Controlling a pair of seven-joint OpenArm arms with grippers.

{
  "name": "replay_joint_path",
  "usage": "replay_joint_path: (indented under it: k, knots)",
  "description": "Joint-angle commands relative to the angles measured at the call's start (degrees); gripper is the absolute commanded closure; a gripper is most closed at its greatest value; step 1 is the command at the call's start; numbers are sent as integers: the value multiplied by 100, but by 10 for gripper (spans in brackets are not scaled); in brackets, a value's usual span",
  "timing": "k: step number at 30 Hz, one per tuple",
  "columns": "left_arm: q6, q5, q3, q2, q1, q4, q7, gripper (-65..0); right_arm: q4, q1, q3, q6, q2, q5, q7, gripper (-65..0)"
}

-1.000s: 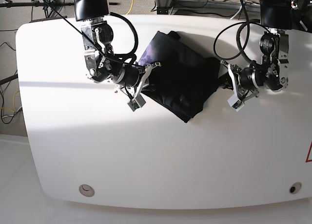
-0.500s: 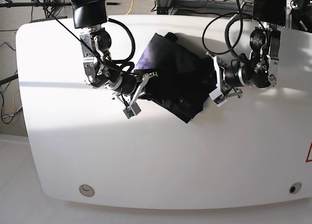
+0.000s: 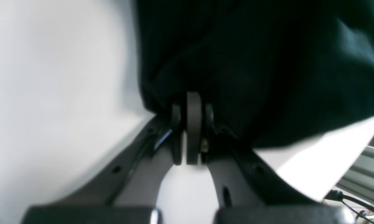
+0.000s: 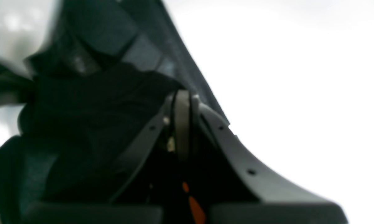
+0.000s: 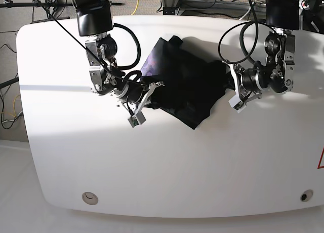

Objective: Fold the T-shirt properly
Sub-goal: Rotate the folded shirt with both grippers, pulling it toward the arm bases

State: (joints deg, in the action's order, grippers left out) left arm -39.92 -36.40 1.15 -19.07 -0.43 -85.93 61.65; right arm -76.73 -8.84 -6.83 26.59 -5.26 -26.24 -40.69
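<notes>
The black T-shirt lies bunched and partly folded at the back middle of the white table, a purple patch of print showing on its left flap. My right gripper sits at the shirt's left edge. In the right wrist view it is shut with the cloth's edge at its tips and an orange bit of print below. My left gripper is at the shirt's right corner, and in the left wrist view it is shut where the cloth gathers.
Cables loop from both arms above the shirt. Two round fittings sit near the table's front edge, and a red mark at its right edge. An aluminium rail runs beyond the table edge.
The left gripper pushed in toward the shirt's right corner, then drew back slightly to the right. The right gripper slid down along the shirt's left edge. Both stayed shut.
</notes>
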Motion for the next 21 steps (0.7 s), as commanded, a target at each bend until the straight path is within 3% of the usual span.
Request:
replay_joint_path:
  k: [1,5,9,21]
  knots:
    - [-8,-59,-140,-79,-31,-257,-32,-4,-229,-186,37,27,4,-80,-102,0]
    - [-8,-53,-263,-122,-62,-327,-18,0,-889,-218,48,44,3,-162,-796,0]
    - [-8,-101,-272,-136,-129,-280,-8,0,-1490,-90,47,39,-9,-193,-1107,0]
    - [-8,-199,-315,-87,203,-1400,165,0,-2161,-34,218,109,-34,-271,-1265,0]
